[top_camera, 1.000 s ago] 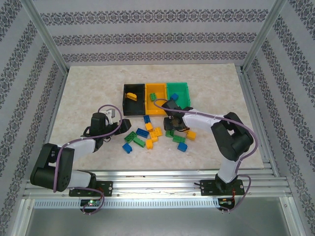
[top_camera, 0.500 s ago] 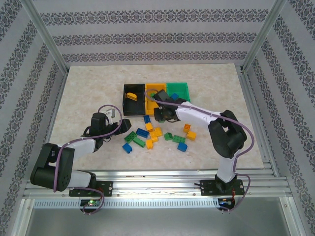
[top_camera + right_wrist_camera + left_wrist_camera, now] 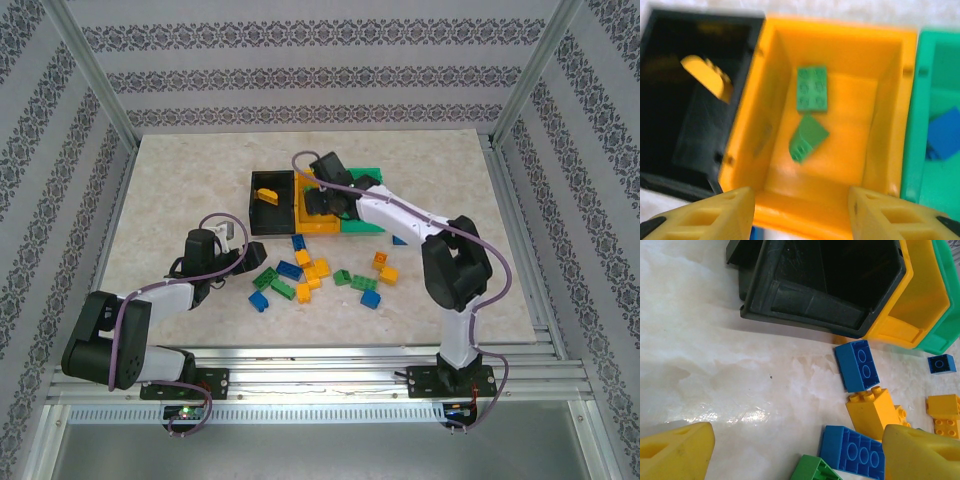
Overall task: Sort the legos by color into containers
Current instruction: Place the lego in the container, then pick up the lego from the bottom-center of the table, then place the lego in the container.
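Right gripper (image 3: pixel 799 220) is up over the orange bin (image 3: pixel 835 50), fingers part open, nothing between them. Down in that bin lie two green bricks, a flat one (image 3: pixel 812 88) and a sloped one (image 3: pixel 807 137), just beside each other. The black bin (image 3: pixel 670 150) on its left holds a yellow brick (image 3: pixel 707 77), and the green bin (image 3: pixel 920 125) on its right holds a blue brick (image 3: pixel 944 134). The three bins stand wall to wall in a row, mid-table (image 3: pixel 180 180), toward the far edge.

Left gripper (image 3: pixel 797 447) hangs low at the left side of the loose pile (image 3: pixel 315 270), fingers wide apart and empty. Ahead of it a second blue brick (image 3: pixel 857 365) lies just off the corner where the black and orange bins meet, with a yellow block (image 3: pixel 875 407) touching its near end. The pile itself, yellow, green and blue mixed, is scattered between the bins and the table's near edge.
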You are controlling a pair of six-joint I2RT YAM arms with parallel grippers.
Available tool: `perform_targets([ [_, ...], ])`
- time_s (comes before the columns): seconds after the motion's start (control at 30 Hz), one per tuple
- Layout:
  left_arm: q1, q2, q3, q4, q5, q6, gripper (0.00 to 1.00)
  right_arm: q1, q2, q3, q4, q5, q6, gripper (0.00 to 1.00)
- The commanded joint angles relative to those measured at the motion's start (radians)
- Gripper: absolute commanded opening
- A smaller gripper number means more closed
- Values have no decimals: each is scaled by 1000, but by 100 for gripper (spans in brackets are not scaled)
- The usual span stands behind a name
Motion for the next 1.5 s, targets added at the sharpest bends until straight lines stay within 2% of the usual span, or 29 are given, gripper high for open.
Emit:
perform_targets([
  [0.0,13,-11,5,41,12,-8,87,32,-106,-139,-41,11,-7,52],
  [0.2,12,22,7,65,29,-22,87,84,-235,-392,-56,-12,43,53],
  [0.37,13,37,8,74,35,-25,87,119,-219,-444,-79,-25,60,53],
  [0.5,13,34,7,71,33,-22,87,152,-158,-418,-114,16,54,52],
  [0.8,12,31,10,63,31,-19,87,193,-80,-322,-197,94,21,29],
  [1.0,12,19,8,51,19,-8,87,185,-122,-277,-183,118,3,28],
  [1.17,13,11,8,51,26,-13,87,139,-139,-209,-118,93,-15,28],
  [1.47,12,1,8,38,12,-2,87,25,-13,55,-48,45,-60,31],
])
